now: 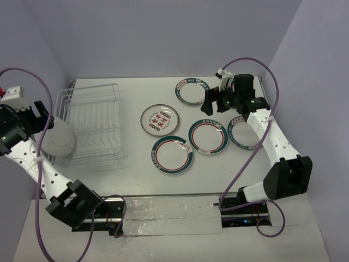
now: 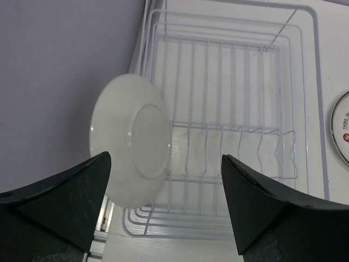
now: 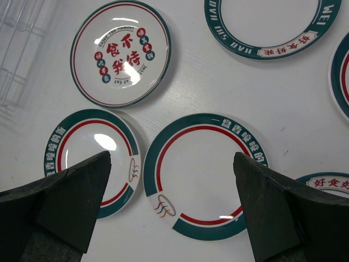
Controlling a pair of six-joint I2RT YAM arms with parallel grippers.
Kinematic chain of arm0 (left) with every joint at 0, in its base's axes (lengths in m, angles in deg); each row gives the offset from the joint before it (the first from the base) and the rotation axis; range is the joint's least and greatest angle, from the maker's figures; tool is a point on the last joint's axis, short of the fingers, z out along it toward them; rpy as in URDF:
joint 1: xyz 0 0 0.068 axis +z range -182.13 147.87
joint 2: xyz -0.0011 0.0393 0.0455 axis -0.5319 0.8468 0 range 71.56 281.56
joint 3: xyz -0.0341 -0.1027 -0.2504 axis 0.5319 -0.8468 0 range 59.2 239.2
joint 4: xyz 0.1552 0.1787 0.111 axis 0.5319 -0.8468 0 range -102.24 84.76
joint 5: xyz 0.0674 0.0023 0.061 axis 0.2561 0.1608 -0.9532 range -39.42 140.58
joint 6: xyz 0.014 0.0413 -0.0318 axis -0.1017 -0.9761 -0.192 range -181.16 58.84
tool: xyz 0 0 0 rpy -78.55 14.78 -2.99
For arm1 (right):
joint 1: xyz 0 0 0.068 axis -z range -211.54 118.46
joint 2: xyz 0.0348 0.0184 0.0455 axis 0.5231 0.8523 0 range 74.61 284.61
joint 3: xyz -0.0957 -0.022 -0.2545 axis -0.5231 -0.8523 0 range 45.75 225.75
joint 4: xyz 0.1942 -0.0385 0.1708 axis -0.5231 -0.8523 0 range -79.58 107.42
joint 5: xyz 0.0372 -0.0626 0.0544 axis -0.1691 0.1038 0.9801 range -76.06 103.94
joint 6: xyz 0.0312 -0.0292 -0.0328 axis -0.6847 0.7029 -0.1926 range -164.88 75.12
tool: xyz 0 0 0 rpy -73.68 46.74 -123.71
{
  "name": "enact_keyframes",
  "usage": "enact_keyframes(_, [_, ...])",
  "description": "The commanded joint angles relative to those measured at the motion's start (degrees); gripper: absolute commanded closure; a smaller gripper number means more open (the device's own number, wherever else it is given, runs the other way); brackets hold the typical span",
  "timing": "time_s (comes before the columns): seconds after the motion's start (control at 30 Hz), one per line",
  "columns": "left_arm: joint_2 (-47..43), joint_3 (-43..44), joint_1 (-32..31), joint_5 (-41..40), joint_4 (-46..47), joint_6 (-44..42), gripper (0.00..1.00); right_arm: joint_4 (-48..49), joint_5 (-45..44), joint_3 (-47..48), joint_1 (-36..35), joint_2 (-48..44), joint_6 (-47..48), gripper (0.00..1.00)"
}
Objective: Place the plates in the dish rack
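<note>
Right fingers [image 3: 65, 202] and left fingers [image 2: 60, 202] gape wide, empty; a plate [image 3: 262, 22] beyond the right reads WEI.

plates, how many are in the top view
7. Six lie flat right of the dish rack: far plate, patterned plate, near plate, middle plate, right plate partly hidden, another mostly hidden under the right gripper. One upright plate stands at the rack's left end.
</note>
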Motion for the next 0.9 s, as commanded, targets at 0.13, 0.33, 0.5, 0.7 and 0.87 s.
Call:
enact_keyframes(0.13, [-4.91, 6.68, -13.62, -12.02, 5.76, 0.51, 0.01, 0.56, -1.08, 2.84, -0.72, -0.53, 0.87, 0.0])
enact_keyframes(0.33, [-2.19, 8.19, -37.33, -17.98, 1.9, -4.76, 0.01, 0.73, -1.7, 1.79, -0.72, -0.97, 0.43, 0.0])
enact_keyframes(0.5, [-0.34, -1.62, -65.62, -30.72, 5.83, -10.39, 0.01, 0.65, -2.93, 0.47, -0.55, -1.32, -0.01, 0.0])
enact_keyframes(0.7, [3.96, -12.99, -78.26, -33.47, 18.49, -19.17, 0.16, 0.56, -3.19, -0.41, 1.82, -0.45, -1.32, 0.0])
enact_keyframes(0.87, [6.78, -22.02, -79.23, -28.39, 28.51, -33.05, 0.27, -0.06, -1.7, -0.68, 4.64, 0.0, -1.77, 0.0])
